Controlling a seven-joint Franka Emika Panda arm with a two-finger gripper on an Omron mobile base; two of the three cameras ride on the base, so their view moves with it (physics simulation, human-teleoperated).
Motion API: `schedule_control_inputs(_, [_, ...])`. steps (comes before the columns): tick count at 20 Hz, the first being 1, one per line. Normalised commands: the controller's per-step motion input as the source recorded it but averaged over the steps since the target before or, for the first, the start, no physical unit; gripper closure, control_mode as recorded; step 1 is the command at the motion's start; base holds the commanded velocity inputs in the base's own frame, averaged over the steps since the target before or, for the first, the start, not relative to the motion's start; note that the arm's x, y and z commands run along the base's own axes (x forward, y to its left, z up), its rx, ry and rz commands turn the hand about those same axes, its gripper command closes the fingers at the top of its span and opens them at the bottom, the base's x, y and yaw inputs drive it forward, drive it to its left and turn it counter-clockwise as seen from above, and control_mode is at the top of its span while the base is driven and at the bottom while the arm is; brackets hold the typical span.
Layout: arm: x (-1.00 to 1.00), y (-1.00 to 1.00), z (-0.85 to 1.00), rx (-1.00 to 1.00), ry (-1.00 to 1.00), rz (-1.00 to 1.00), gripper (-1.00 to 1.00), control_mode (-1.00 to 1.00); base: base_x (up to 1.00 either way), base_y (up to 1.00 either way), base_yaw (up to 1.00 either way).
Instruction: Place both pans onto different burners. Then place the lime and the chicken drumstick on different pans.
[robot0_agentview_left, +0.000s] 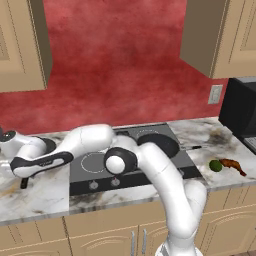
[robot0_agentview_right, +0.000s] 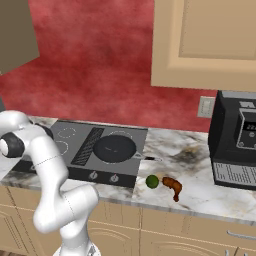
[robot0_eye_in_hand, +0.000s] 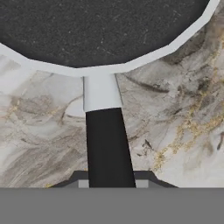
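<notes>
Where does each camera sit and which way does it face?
Left base view: behind-left of the arm, facing forward-down at stove, pan, lime; arm reaches left.
Right base view: behind-right, same counter; arm at left edge.
Hand view: on the hand, looking along a second pan's handle; fingertips flank it.
Base views share stove, pan, lime.

The pan (robot0_eye_in_hand: 100, 30) on the bench is cut off by the top edge of the hand view, and its handle (robot0_eye_in_hand: 107, 144) runs out at the bottom. In the left base view that pan is largely hidden behind the arm. Whether the jaws are closed cannot be told.
</notes>
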Motion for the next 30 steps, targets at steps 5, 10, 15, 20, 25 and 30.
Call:
schedule_control_inputs(5, [0.0,-0.26,0.3,0.0,-0.09,0.0,1.0,-1.0,0.0,0.0,0.0])
schedule_control_inputs(10, [-0.06,-0.51,0.1,0.02,-0.01,0.0,1.0,-1.0,0.0,0.0,0.0])
schedule_control_inputs(15, [-0.06,-0.69,0.15,0.05,0.0,0.0,1.0,-1.0,0.0,0.0,0.0])
schedule_control_inputs(20, [-0.17,-0.66,0.04,0.02,0.0,0.0,1.0,-1.0,0.0,0.0,0.0])
schedule_control_inputs(25, [-0.33,-0.58,0.0,0.04,0.0,-0.01,1.0,-1.0,0.0,0.0,0.0])
schedule_control_inputs(30, [-0.3,-0.44,0.0,0.07,0.0,-0.1,1.0,-1.0,0.0,0.0,0.0])
